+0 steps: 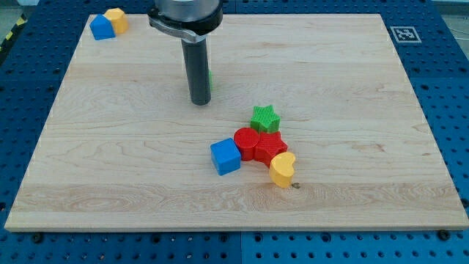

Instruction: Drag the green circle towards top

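Observation:
My tip (199,102) rests on the wooden board (352,110), left of centre in the upper half. The dark rod hides almost all of the green circle; only a thin green sliver (210,81) shows at the rod's right edge, just above the tip. I cannot tell whether the tip touches it.
A green star (264,118), two red blocks (248,141) (272,147), a blue cube (225,156) and a yellow heart (283,169) cluster below and right of the tip. A blue block (102,28) and a yellow block (116,19) sit at the top left corner.

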You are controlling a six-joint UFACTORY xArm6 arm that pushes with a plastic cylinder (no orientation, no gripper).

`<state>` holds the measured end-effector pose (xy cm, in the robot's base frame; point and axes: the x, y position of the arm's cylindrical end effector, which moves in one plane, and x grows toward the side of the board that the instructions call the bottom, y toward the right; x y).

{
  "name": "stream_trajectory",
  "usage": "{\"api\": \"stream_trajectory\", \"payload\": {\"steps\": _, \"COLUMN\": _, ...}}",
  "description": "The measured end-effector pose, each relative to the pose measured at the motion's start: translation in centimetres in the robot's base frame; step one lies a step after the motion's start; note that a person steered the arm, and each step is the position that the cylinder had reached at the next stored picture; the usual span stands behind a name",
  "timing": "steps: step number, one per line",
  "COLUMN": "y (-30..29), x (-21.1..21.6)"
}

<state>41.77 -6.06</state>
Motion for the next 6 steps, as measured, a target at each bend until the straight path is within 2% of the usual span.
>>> {"api": "stream_trajectory", "payload": {"steps": 2, "y": 2.8, "x": -0.3}}
{"api": "stream_trajectory", "payload": {"steps": 4, "y": -2.4, "x": -1.9}}
{"api": "stream_trajectory", "payload": {"steps": 6, "y": -2.2, "x": -4.9}}
